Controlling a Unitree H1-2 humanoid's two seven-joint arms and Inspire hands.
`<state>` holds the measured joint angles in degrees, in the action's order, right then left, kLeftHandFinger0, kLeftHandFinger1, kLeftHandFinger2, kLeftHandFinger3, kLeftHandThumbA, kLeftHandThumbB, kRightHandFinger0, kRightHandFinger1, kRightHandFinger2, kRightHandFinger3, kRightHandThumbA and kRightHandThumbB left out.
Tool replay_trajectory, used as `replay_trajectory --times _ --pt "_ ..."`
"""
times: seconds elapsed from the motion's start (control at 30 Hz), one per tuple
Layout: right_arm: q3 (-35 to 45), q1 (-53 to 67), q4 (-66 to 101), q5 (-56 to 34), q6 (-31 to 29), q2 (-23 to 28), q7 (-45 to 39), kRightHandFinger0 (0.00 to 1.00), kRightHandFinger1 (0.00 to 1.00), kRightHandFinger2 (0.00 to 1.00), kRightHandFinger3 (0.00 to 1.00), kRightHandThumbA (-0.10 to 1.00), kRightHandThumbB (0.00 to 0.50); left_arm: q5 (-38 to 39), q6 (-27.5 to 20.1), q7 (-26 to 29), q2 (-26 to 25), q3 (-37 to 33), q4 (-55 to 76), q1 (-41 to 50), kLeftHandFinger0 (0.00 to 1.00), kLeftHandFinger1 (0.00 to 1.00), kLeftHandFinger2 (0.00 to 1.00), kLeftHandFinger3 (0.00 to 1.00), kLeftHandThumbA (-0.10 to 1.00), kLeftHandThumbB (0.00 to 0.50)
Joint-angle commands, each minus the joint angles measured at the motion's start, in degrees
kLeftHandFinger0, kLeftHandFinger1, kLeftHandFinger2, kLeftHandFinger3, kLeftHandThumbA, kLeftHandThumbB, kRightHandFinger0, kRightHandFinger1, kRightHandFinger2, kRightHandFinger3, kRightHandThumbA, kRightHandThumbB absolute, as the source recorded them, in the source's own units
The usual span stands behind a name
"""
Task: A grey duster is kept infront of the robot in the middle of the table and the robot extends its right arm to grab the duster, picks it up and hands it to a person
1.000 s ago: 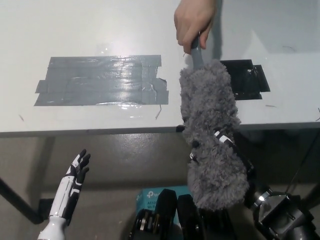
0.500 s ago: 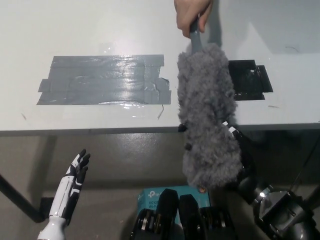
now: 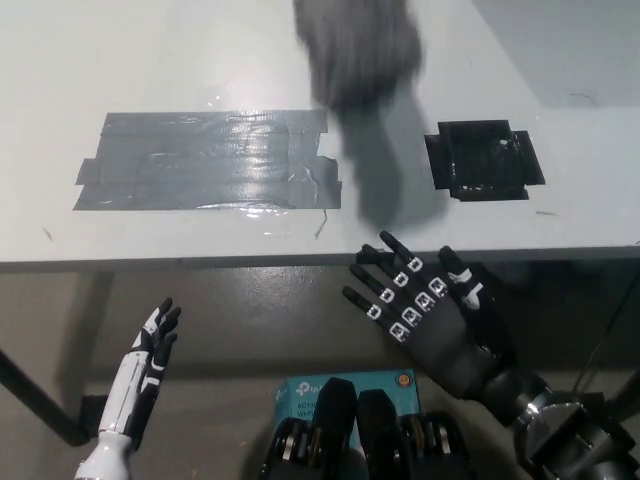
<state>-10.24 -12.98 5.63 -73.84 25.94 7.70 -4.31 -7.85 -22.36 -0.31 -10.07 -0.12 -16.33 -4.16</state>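
My right hand [image 3: 432, 315] is spread and empty below the table [image 3: 560, 215] edge; the blurred duster [image 3: 360, 45] is up top, clear of it. I'd withdraw slowly. Left hand [image 3: 152, 350] rests open.

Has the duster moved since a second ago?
Yes. The grey duster has gone up and away over the table, now beyond the grey tape patch; the right hand is open, empty.

A white table [image 3: 120, 60] lies beyond both hands. On it, a wide patch of grey tape [image 3: 205, 160] is stuck beyond the left hand, and a smaller black tape patch [image 3: 483, 160] beyond the right hand. A teal box [image 3: 345, 383] lies on the floor between the hands.
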Motion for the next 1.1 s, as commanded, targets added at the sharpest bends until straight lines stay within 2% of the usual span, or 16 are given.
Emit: replay_trajectory --times 0.0,0.07,0.1,0.13,0.17,0.2,0.23,0.3,0.4,0.53,0.67,0.83,1.07 --pt "-0.03 3.86 3.57 25.11 -13.50 2.25 -3.35 1.00 1.00 1.00 1.00 0.92 0.417 -0.59 -1.87 0.13 -1.05 0.03 1.26 -0.35 0.99 1.00 1.00 1.00 0.99 0.296" --pt "-0.25 4.85 2.99 33.14 -18.05 2.42 -0.50 1.00 1.00 1.00 1.00 0.95 0.392 -0.14 -1.42 0.03 -0.90 0.14 1.43 -0.26 0.98 1.00 1.00 1.00 0.99 0.296" --pt "0.11 5.87 1.94 38.62 -21.70 2.47 1.32 1.00 1.00 1.00 1.00 0.91 0.385 -0.22 -1.33 0.16 -0.76 0.14 1.45 -0.05 0.98 1.00 1.00 1.00 0.99 0.296" --pt "0.29 6.27 0.88 42.27 -24.32 2.80 2.32 1.00 1.00 1.00 1.00 0.90 0.408 -0.21 -1.45 0.15 -0.68 0.08 1.34 0.01 0.98 1.00 1.00 1.00 0.99 0.295" --pt "0.41 6.53 0.13 44.86 -26.16 3.03 2.99 1.00 1.00 1.00 1.00 0.90 0.409 -0.19 -1.53 0.13 -0.63 0.04 1.26 0.05 0.98 1.00 1.00 1.00 0.98 0.295" --pt "0.63 6.62 -0.74 47.33 -28.04 3.24 3.67 1.00 1.00 1.00 1.00 0.87 0.452 -0.13 -1.44 0.07 -0.59 0.00 1.31 0.10 0.98 1.00 1.00 1.00 0.98 0.297" --pt "0.94 6.64 -1.48 49.29 -29.54 3.32 4.16 1.00 1.00 1.00 1.00 0.87 0.454 -0.08 -1.29 0.01 -0.55 -0.03 1.41 0.15 0.98 1.00 1.00 1.00 0.98 0.297" --pt "-0.14 6.46 -2.80 60.71 -32.97 5.16 9.72 1.00 1.00 1.00 1.00 0.97 0.454 -0.50 -1.66 0.16 -0.62 -0.11 1.46 0.34 0.98 1.00 1.00 1.00 0.99 0.296" --pt "-1.12 5.91 -4.79 70.95 -35.72 7.14 15.31 1.00 1.00 1.00 1.00 0.96 0.483 -0.91 -1.65 0.42 -0.54 -0.14 1.76 0.56 0.97 1.00 1.00 1.00 0.99 0.298" --pt "-1.49 5.90 -6.30 75.42 -36.66 8.87 18.10 1.00 1.00 1.00 1.00 0.94 0.487 -0.90 -1.72 0.38 -0.37 -0.26 1.99 0.81 0.97 1.00 1.00 1.00 0.99 0.299" --pt "-0.87 6.28 -6.89 76.87 -38.24 9.36 18.98 1.00 1.00 1.00 1.00 0.93 0.402 -0.79 -1.80 0.13 -0.55 -0.34 2.06 0.89 0.99 1.00 1.00 1.00 1.00 0.302" --pt "-0.14 6.89 -9.09 76.32 -39.38 10.26 19.23 1.00 1.00 1.00 1.00 0.94 0.435 -0.45 -2.45 0.19 -0.74 -0.09 1.44 0.78 0.97 1.00 1.00 1.00 1.00 0.314" --pt "-0.52 7.25 -10.24 77.60 -40.34 10.41 19.47 1.00 1.00 1.00 1.00 0.96 0.433 -0.64 -3.07 0.54 -0.66 0.01 1.23 1.50 0.97 1.00 1.00 1.00 1.00 0.311"
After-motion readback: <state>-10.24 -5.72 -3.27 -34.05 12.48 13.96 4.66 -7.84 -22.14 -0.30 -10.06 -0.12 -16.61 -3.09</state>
